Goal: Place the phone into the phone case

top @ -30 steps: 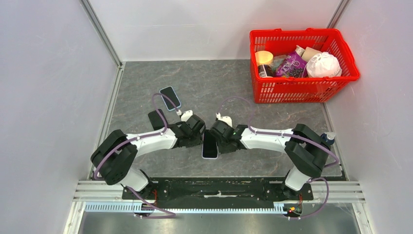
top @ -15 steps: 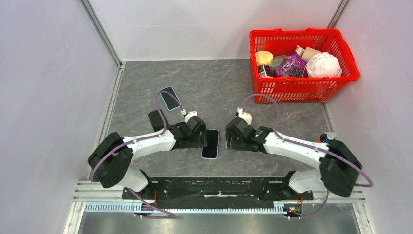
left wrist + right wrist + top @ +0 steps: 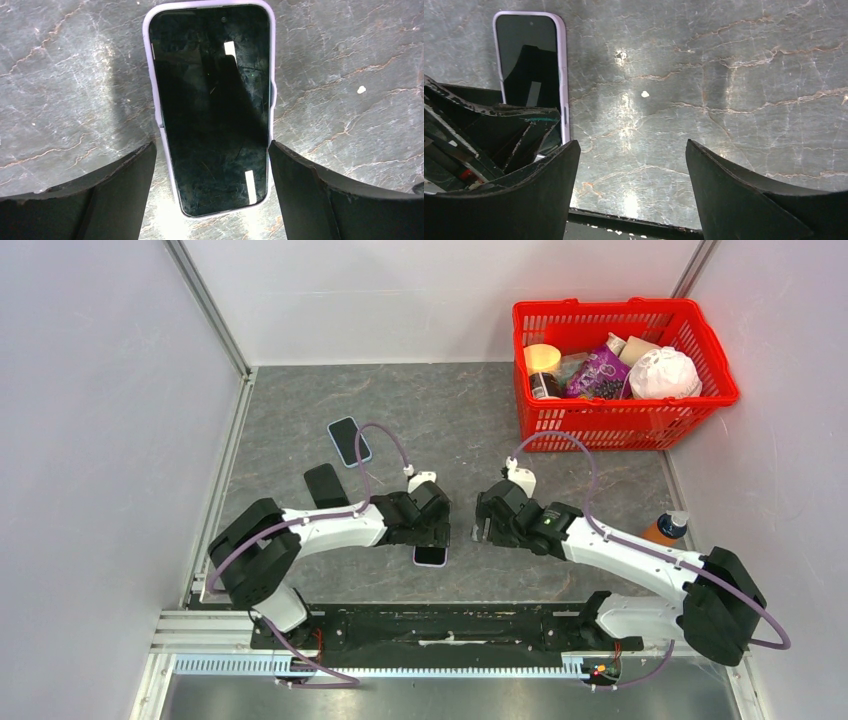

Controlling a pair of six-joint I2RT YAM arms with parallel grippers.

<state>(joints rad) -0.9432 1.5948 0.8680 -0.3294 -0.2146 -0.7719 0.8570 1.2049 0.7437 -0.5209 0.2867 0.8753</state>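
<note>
A black-screened phone with a lilac case rim around it (image 3: 212,105) lies flat, screen up, on the grey marble table. In the top view only its near end (image 3: 430,556) shows below my left gripper (image 3: 432,532). My left gripper (image 3: 211,150) is open and straddles the phone's lower half. Its right finger (image 3: 300,190) is at the case edge and its left finger (image 3: 120,190) stands a little off. My right gripper (image 3: 484,525) is open and empty over bare table to the right of the phone (image 3: 531,55). Its own view shows it (image 3: 631,190) with nothing between the fingers.
A phone with a light blue rim (image 3: 349,441) and a flat black phone-sized slab (image 3: 326,485) lie to the back left. A red basket (image 3: 600,425) of groceries stands at the back right. An orange bottle (image 3: 665,528) stands by the right wall. A black rail (image 3: 450,620) runs along the near edge.
My right gripper has drawn back to the right, away from the phone. My left gripper has moved right, over the phone, and now straddles it. The phone has stayed on the table.
</note>
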